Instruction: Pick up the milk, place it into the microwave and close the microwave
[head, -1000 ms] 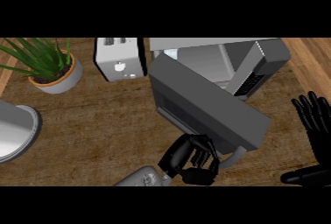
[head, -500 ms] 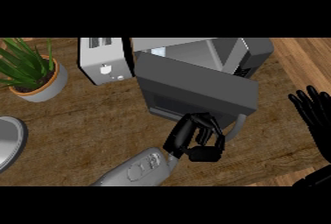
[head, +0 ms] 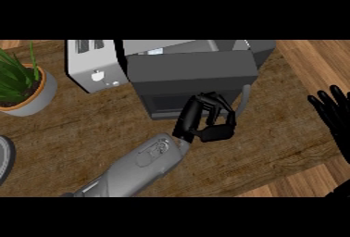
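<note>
Curled left hand (head: 207,122) at microwave door (head: 191,76)

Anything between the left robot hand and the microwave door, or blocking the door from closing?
Nothing visible. The left robot hand sits against the door, fingers curled, beside the handle. The toaster stands left of the microwave, not in front of the door. The milk isn't in view.
</note>
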